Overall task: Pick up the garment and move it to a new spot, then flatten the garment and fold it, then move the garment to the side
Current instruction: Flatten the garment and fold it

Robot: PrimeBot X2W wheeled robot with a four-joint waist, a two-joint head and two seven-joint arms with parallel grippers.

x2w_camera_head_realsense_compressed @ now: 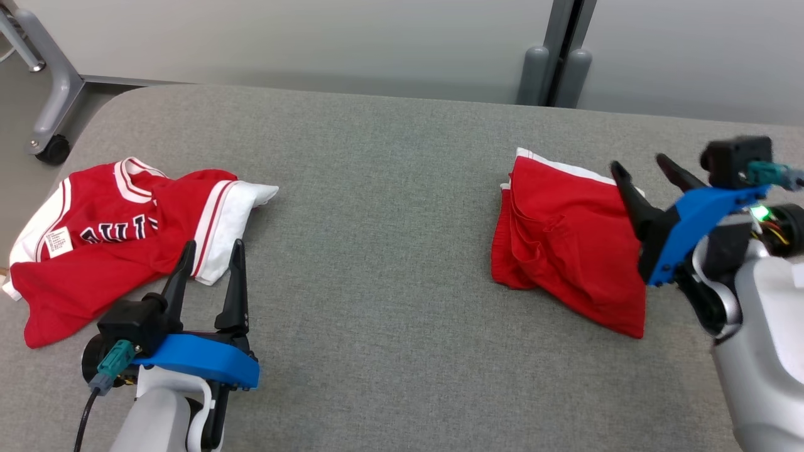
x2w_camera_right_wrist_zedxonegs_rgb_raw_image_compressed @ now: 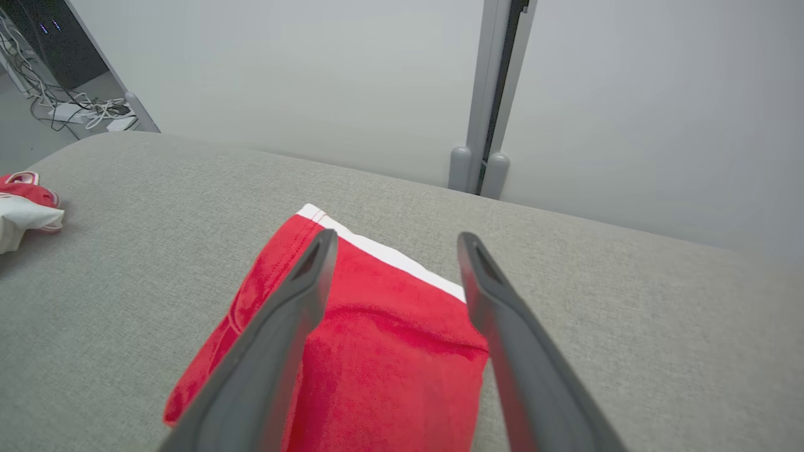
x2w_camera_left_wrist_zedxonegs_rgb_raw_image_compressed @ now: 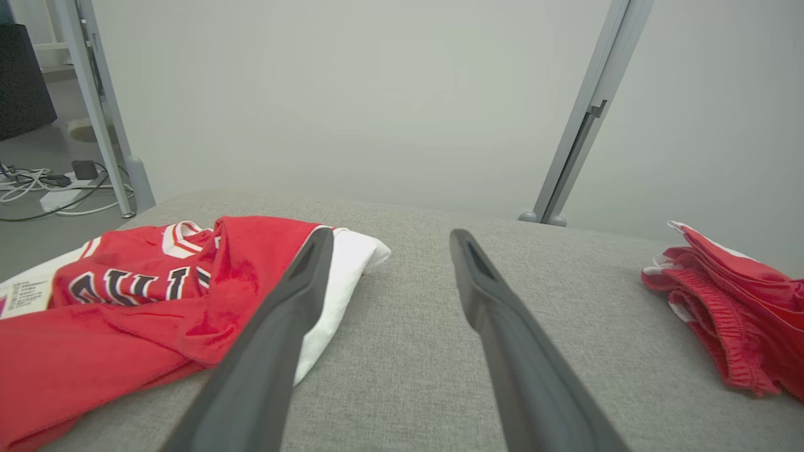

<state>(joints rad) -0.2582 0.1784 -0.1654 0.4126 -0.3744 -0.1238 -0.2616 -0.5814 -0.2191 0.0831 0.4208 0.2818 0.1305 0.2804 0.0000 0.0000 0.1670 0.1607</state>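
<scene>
The garment (x2w_camera_head_realsense_compressed: 107,245), a red jersey T-shirt with white sleeves and black lettering, lies crumpled at the table's left edge; it also lies at the left of the left wrist view (x2w_camera_left_wrist_zedxonegs_rgb_raw_image_compressed: 138,301). My left gripper (x2w_camera_head_realsense_compressed: 212,251) stands open just in front of the garment's white sleeve, nothing between its fingers (x2w_camera_left_wrist_zedxonegs_rgb_raw_image_compressed: 389,242). My right gripper (x2w_camera_head_realsense_compressed: 641,166) is open and raised over the right edge of the red shorts (x2w_camera_head_realsense_compressed: 565,242), holding nothing (x2w_camera_right_wrist_zedxonegs_rgb_raw_image_compressed: 396,242).
The folded red shorts with a white side stripe (x2w_camera_right_wrist_zedxonegs_rgb_raw_image_compressed: 377,339) lie on the right of the grey table (x2w_camera_head_realsense_compressed: 377,251). A grey post (x2w_camera_head_realsense_compressed: 556,69) stands behind the far edge. A wheeled frame leg (x2w_camera_head_realsense_compressed: 53,107) is off the table's left corner.
</scene>
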